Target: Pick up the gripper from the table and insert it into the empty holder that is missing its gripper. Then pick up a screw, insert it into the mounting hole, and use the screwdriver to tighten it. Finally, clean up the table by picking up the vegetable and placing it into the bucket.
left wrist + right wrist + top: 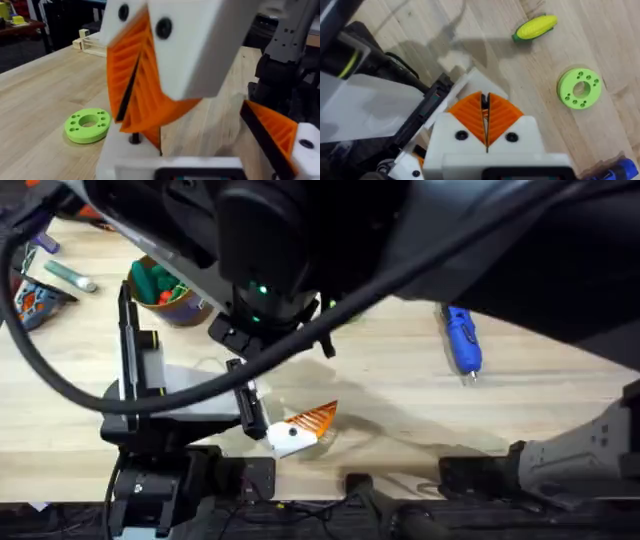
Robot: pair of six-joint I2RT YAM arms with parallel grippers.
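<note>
A round brown tub with a tan rim (178, 308) sits at the overhead view's upper left, holding green and orange toy vegetables (155, 282); its label cannot be read. The yellow toy corn cob with green ends (535, 27) lies on the wooden table (400, 400) beside a flat green ring-shaped disc (579, 88). The blue pen-shaped screwdriver (462, 340) lies at right. The right gripper (485, 117) has its orange pads pressed together. The left gripper (292, 434) is wide open.

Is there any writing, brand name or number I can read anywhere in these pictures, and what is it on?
None can be read.
The brown bucket shows a patterned label on its side, too blurred to read.
The blue screwdriver shows no legible marking.
The green disc has holes and no text.
The toy corn carries no lettering.
</note>
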